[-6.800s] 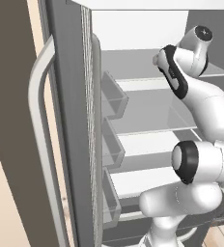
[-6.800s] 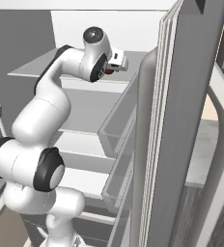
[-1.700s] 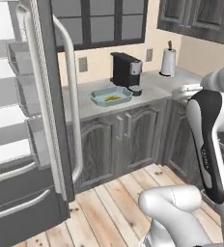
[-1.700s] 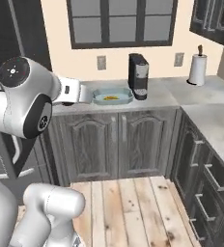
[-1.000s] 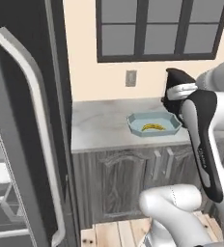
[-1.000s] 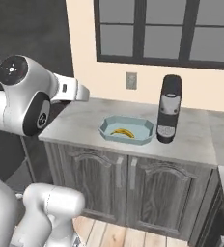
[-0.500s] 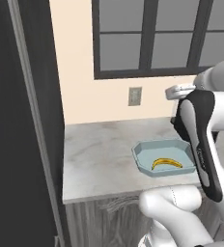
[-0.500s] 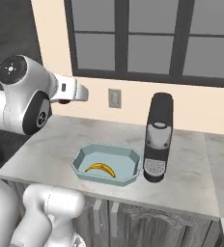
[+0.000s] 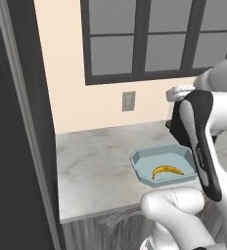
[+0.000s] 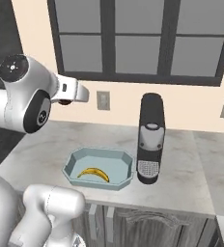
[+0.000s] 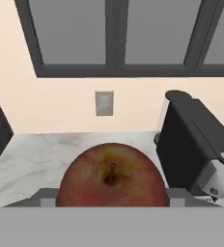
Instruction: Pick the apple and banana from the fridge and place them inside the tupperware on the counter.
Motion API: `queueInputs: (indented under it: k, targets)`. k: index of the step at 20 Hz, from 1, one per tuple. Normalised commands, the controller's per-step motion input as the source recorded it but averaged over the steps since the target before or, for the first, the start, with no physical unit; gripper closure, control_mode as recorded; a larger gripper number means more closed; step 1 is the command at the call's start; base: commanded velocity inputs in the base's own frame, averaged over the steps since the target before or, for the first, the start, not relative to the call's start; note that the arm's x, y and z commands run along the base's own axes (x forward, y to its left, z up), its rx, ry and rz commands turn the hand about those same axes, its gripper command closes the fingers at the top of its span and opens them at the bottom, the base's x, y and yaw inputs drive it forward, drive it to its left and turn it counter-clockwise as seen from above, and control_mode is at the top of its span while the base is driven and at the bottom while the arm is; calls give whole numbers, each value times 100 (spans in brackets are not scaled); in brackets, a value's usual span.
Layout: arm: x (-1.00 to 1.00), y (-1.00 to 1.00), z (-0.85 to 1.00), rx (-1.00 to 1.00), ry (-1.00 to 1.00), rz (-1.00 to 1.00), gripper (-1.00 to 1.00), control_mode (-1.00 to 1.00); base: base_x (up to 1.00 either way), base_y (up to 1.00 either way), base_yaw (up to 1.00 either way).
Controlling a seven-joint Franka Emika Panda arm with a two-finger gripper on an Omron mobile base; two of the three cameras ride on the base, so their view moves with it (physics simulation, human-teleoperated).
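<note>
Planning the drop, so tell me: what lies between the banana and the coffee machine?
Only the tupperware's raised rim and a bare strip of counter separate the banana from the coffee machine, as the right base view shows.

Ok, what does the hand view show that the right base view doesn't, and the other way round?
Hand view alone: the apple close up, stem facing the camera, held at the gripper.

Right base view alone: the tupperware on the counter, the banana lying inside it, and the robot's white arm.

Shared: the black coffee machine, the wall outlet, the dark-framed window and the marbled counter.
</note>
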Motion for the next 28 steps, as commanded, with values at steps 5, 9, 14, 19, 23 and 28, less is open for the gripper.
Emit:
queueInputs:
  k: [5, 9, 14, 19, 23, 28]
  targets:
    - [43, -19, -63, 0, 97, 0, 100, -100, 0, 0, 0]
    - [24, -26, -84, 5, 91, 3, 100, -100, 0, 0, 0]
    - [2, -19, -86, 1, 16, 11, 100, -100, 0, 0, 0]
    - [1, -3, -82, 0, 0, 15, 100, -100, 0, 0, 0]
    - [5, 2, -82, 0, 0, 5, 100, -100, 0, 0, 0]
    - [27, 11, -65, 0, 3, 0, 100, -100, 0, 0, 0]
